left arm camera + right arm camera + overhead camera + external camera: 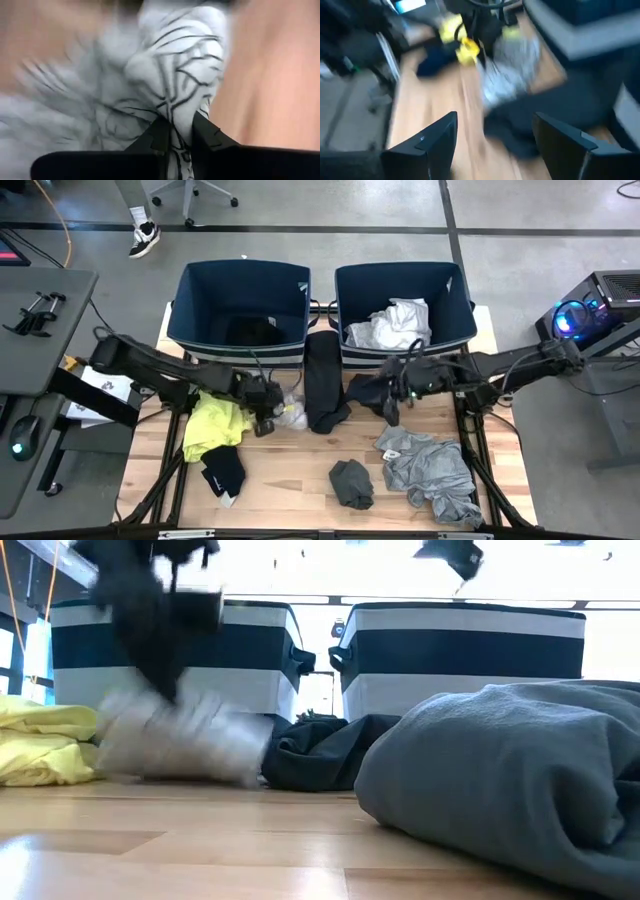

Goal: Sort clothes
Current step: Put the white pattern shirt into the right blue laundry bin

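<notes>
The left claw [177, 137] is pinched on the crumpled soft white cloth with thin black lines [175, 65], frame centre; the right claw [502, 145] stands wide and empty.

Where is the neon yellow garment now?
In the high view the neon yellow garment lies on the table's left side, beside the left gripper, just above a black garment.

This place looks like a robotics lab or a workshop. The floor is grey polished concrete [380, 205] with dark lines across it. A pale wooden slat worktop [300, 480] stands on a black metal frame. On one side there is a grey desk [40, 310] with a computer mouse [20, 442], on the other side a black computer case with blue lights [585, 310]. An office chair base on wheels [195, 195] stands behind.
</notes>
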Robot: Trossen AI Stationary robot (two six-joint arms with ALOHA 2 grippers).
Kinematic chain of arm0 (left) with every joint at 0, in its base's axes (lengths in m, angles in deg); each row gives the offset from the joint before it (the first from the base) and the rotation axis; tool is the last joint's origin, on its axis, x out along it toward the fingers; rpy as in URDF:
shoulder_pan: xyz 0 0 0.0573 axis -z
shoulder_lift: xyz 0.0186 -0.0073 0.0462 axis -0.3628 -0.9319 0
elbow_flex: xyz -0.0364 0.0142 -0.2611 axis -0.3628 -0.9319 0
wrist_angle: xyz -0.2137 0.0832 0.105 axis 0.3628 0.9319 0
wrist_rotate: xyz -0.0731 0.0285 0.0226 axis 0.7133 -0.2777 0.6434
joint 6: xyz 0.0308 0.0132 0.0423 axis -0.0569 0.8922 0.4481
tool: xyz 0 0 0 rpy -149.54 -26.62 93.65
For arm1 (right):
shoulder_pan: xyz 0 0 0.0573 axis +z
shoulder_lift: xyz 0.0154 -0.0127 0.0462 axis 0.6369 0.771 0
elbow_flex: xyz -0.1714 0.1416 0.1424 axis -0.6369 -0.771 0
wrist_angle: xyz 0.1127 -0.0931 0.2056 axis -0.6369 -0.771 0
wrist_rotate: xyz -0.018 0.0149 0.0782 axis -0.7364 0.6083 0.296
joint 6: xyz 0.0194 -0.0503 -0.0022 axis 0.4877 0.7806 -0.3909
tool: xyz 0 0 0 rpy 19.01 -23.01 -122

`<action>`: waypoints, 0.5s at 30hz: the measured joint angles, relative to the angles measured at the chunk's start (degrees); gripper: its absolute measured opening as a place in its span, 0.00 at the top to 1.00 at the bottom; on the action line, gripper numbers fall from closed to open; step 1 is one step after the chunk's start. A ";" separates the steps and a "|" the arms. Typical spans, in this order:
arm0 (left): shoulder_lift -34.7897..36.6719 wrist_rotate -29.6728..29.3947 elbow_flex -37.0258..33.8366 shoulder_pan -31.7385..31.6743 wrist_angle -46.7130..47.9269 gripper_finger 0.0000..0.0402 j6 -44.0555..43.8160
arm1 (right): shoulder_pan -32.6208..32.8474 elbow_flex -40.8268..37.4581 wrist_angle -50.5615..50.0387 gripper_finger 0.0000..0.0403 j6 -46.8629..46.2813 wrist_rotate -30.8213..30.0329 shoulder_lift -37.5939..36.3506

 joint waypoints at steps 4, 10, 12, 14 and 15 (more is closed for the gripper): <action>4.65 -3.59 8.65 0.00 9.64 0.99 6.05 | -3.93 0.00 11.65 0.39 3.20 -0.02 0.00; 9.07 -9.22 20.82 -0.27 8.07 0.99 14.77 | -9.51 3.33 21.46 0.39 10.92 0.96 2.36; 9.10 -10.64 24.37 -0.59 8.09 1.00 16.35 | -11.06 6.71 20.58 0.39 11.35 2.99 4.58; 9.13 -11.34 27.85 -1.09 7.17 1.00 17.93 | -12.27 10.57 19.94 0.39 11.54 7.05 7.48; 9.09 -11.69 29.17 -1.40 6.81 1.00 19.06 | -12.72 12.69 19.60 0.38 11.54 9.22 9.15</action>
